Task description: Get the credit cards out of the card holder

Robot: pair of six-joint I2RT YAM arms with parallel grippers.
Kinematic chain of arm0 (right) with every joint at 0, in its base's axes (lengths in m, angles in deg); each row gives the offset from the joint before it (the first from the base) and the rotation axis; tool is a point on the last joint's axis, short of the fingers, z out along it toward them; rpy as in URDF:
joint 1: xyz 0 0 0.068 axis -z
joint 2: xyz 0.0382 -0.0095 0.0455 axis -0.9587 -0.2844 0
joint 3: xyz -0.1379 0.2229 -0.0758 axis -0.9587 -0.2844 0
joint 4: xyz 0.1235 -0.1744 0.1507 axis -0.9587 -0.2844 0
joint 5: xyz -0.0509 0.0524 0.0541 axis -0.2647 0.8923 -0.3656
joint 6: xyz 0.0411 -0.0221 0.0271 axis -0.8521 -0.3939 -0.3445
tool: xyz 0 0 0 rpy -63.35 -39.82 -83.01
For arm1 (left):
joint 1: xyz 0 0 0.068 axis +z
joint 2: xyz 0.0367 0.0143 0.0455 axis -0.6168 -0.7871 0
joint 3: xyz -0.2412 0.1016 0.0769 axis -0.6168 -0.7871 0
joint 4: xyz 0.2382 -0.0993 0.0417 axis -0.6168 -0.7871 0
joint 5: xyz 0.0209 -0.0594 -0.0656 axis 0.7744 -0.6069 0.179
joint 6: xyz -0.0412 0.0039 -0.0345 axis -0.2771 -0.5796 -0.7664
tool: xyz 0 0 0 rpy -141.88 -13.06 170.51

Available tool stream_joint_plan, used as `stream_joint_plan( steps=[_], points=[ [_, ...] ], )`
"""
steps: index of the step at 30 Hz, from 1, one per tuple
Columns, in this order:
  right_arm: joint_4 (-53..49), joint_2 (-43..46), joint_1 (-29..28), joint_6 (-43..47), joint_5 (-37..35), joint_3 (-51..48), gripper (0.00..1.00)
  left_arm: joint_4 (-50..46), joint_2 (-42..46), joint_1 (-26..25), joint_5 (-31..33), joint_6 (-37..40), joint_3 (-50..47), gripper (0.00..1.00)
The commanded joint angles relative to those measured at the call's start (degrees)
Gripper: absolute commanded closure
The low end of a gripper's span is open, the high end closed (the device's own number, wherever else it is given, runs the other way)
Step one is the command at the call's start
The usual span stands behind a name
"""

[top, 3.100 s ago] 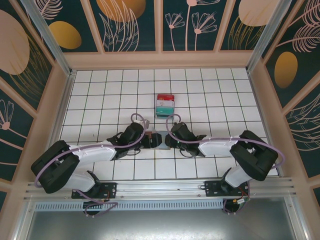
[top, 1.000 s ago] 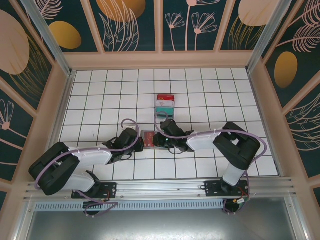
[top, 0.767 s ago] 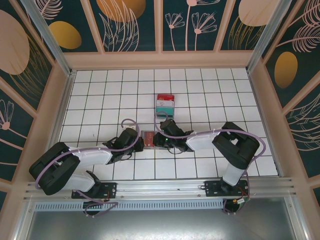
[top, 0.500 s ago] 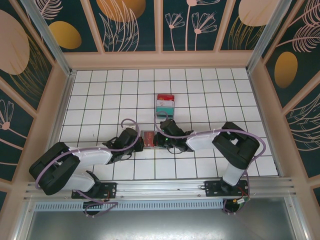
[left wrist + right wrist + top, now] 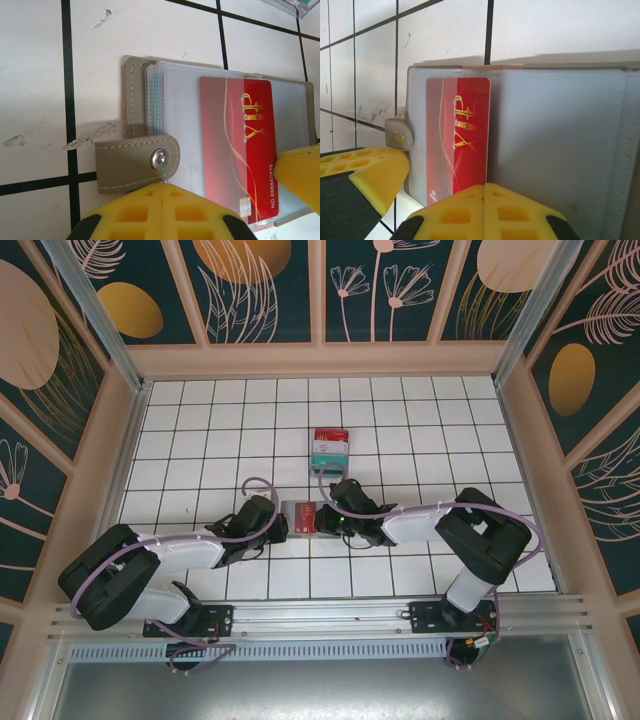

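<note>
The card holder [image 5: 304, 517] lies open and flat near the middle of the tiled bench [image 5: 200, 420]. It is grey-brown stitched leather with a snap strap [image 5: 135, 162] and clear sleeves, and a red VIP card [image 5: 245, 145] sits in the top sleeve. The left pincer [image 5: 162, 192] is closed at the holder's 9 o'clock edge, by the strap. The right pincer [image 5: 483, 192] is closed at its 3 o'clock side, tips against the card's end; I cannot tell whether the card is nipped. A red, white and teal stack [image 5: 330, 448] lies at the holder's 1 o'clock.
</note>
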Motion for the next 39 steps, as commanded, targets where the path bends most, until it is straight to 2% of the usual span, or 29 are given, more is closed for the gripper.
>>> stream_joint_plan(
  steps=[1, 2, 3, 7, 11, 18, 32, 39],
  points=[
    [0.5, 1.3, 0.3, 0.0, 0.5, -0.7, 0.91, -1.2, -0.2, 0.1, 0.6, -0.4, 0.2, 0.99],
    [1.2, 0.9, 0.3, 0.0, 1.0, -0.4, 0.83, -1.2, -0.2, 0.0, 0.5, -0.3, 0.2, 0.99],
    [1.8, 0.3, 0.3, 0.0, 1.6, -0.3, 0.79, -1.1, -0.2, 0.1, 0.5, -0.3, 0.3, 0.99],
    [2.8, -2.5, 0.3, -0.1, 2.5, 1.2, 0.76, -1.0, -0.2, 0.1, 0.2, -0.2, 0.4, 0.99],
    [3.7, -3.9, 0.4, -0.7, 3.0, 1.6, 0.79, -1.1, -0.1, 0.1, 0.0, -0.1, 0.5, 0.99],
    [2.5, -1.7, 1.3, -1.1, 1.6, -0.2, 1.0, -1.6, 0.4, 0.1, 0.4, -0.1, 0.6, 0.99],
    [1.4, 9.2, 6.9, 0.9, 2.1, -10.0, 1.0, -2.9, 1.8, 0.1, 0.6, 0.2, 0.7, 0.99],
    [-9.5, 18.9, 7.7, 8.7, -1.9, -6.1, 1.0, -3.8, 3.6, 0.1, -0.5, 1.2, 1.8, 0.98]
  ],
)
